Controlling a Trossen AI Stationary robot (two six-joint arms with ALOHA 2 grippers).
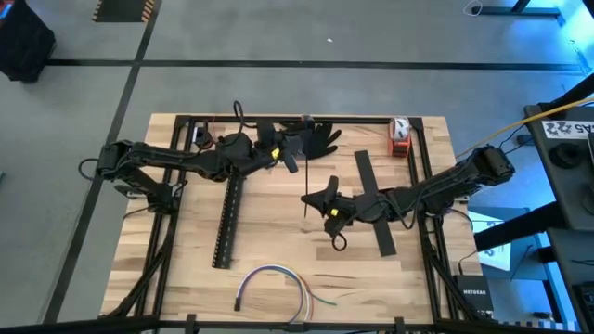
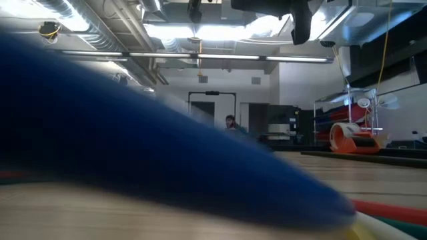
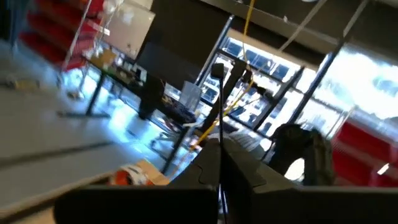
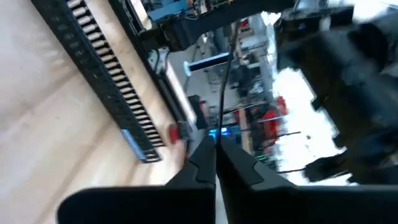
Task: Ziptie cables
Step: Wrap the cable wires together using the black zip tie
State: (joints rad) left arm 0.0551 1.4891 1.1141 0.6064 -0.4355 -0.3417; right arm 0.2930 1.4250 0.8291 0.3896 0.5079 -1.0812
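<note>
One bundle of cables (image 1: 275,283) lies on the table (image 1: 186,269), well apart from both grippers. The right gripper (image 4: 216,163) is clamped on one thin dark strip (image 4: 222,93). The left gripper (image 3: 219,163) pinches one thin dark rod (image 3: 221,118).

1. High view: camera above, facing straight down; the whole desk (image 1: 278,250) fills the lower centre of the frame, with grey floor along the top.
2. Low view: camera at desk-top height, facing level into the room; a blurred blue form, very near the lens, covers the left and centre of the frame.
3. Left wrist view: camera tilted, looking past closed fingers (image 3: 239,171) at bottom centre toward the room's windows.
4. Right wrist view: camera close above the desk, looking past closed fingers (image 4: 239,168) at bottom centre; the black slotted channel (image 4: 93,68) at upper left also appears left of centre in the high view.
</note>
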